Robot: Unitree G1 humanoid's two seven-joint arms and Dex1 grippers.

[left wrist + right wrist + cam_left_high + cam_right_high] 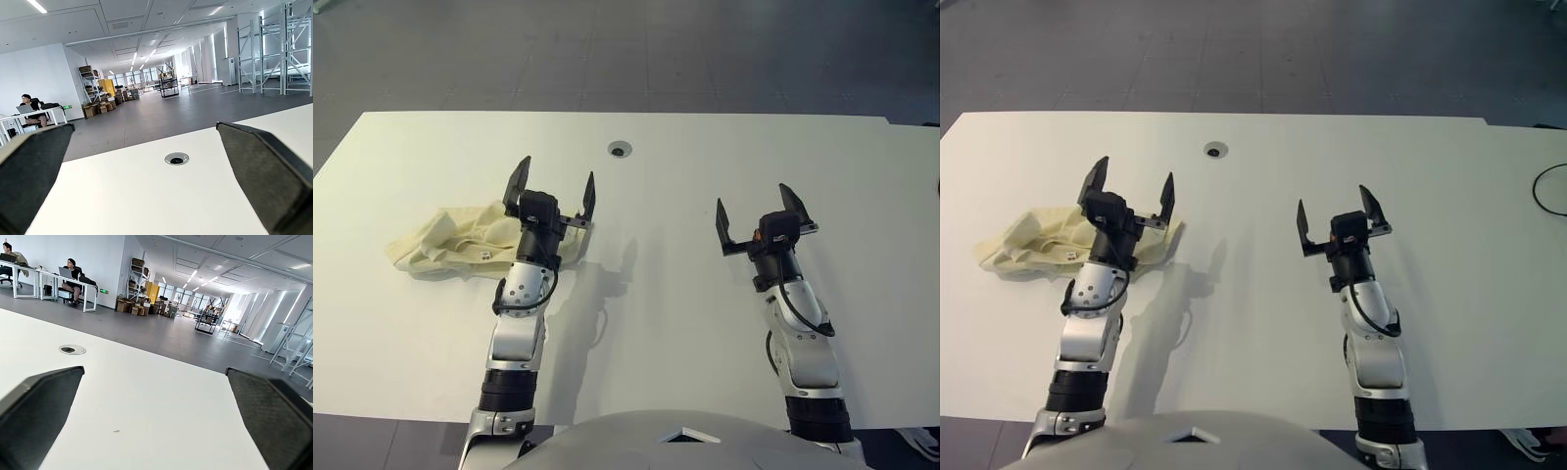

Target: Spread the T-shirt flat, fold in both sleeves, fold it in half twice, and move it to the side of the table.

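Left eye view: the T-shirt [440, 243] lies bunched on the bench [705, 147], partly under the left arm. Beyond it, the left gripper [558, 168] and right gripper [751, 194] hover spread and empty, probably poised to grasp it. Farthest off sits a grommet [620, 149].

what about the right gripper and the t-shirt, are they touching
Apart. In the left eye view the right gripper hangs open over bare table, while the T-shirt lies crumpled on the robot's left.
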